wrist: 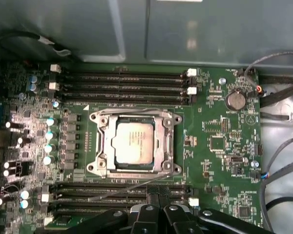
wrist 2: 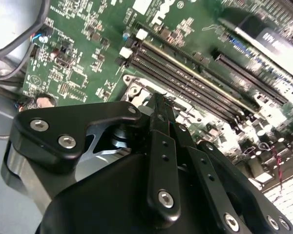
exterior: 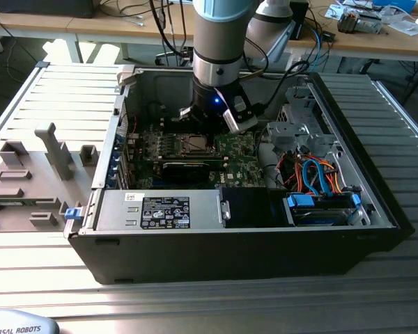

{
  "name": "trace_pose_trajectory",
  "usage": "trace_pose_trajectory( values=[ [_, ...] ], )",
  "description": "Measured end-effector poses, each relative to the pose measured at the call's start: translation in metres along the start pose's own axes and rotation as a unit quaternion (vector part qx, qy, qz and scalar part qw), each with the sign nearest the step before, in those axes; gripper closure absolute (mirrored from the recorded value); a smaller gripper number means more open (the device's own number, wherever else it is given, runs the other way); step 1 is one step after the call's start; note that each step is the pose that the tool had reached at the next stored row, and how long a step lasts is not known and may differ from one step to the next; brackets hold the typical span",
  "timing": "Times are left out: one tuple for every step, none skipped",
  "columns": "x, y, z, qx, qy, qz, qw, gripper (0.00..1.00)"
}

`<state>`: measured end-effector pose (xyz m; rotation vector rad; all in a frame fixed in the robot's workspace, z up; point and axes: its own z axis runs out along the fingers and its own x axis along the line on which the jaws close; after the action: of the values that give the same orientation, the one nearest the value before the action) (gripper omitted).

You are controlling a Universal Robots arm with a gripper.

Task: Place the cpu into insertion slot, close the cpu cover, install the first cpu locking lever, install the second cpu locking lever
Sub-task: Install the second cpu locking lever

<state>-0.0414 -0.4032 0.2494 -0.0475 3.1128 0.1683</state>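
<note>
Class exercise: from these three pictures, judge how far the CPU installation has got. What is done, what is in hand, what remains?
Done: the cpu lies in the insertion slot, and the cpu cover frames it, apparently lowered.
In hand: nothing visible; the gripper sits shut beside the socket, near a thin wire lever that lies across the memory slots.
Left: that lever looks unlatched, so at least one locking lever remains; the other cannot be judged.

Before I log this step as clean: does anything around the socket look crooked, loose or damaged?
Nothing stands out. In the first wrist view the cpu sits square in the insertion slot with the cpu cover lying flat around it. The gripper is beside the socket, over the memory slots. No damage shows.
</note>
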Motion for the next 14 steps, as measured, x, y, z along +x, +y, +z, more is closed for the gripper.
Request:
trace_pose_trajectory(
  values=[
    [0.0001, -0.0017, -0.0002, 0.0, 0.0, 0.0, 1.0, 0.89],
    [0.0001, -0.0028, -0.0003, 0.0, 0.0, 0.0, 1.0, 0.89],
    [0.0002, -0.0033, -0.0004, 0.0, 0.0, 0.0, 1.0, 0.89],
    [0.0002, -0.0037, -0.0004, 0.0, 0.0, 0.0, 1.0, 0.89],
    [0.0001, -0.0039, -0.0004, 0.0, 0.0, 0.0, 1.0, 0.89],
    [0.0001, -0.004, -0.0004, 0.0, 0.0, 0.0, 1.0, 0.89],
    [0.0001, -0.0041, -0.0005, 0.0, 0.0, 0.0, 1.0, 0.89],
    [0.0001, -0.0041, -0.0005, 0.0001, 0.0, 0.0, 1.0, 0.89],
    [0.0002, -0.0042, -0.0005, 0.0001, 0.0, 0.0, 1.0, 0.89],
    [0.0003, -0.0045, -0.0005, 0.0001, 0.0, 0.0, 1.0, 0.89],
    [0.0004, -0.0048, -0.0006, 0.0001, 0.0, 0.0, 1.0, 0.89],
    [0.0006, -0.0052, -0.0006, 0.0, 0.0, 0.0, 1.0, 0.89],
    [0.0008, -0.0055, -0.0006, 0.0, 0.0, 0.0, 1.0, 0.89],
    [0.001, -0.0061, -0.0007, 0.0, 0.0, 0.0, 1.0, 0.89]
  ],
)
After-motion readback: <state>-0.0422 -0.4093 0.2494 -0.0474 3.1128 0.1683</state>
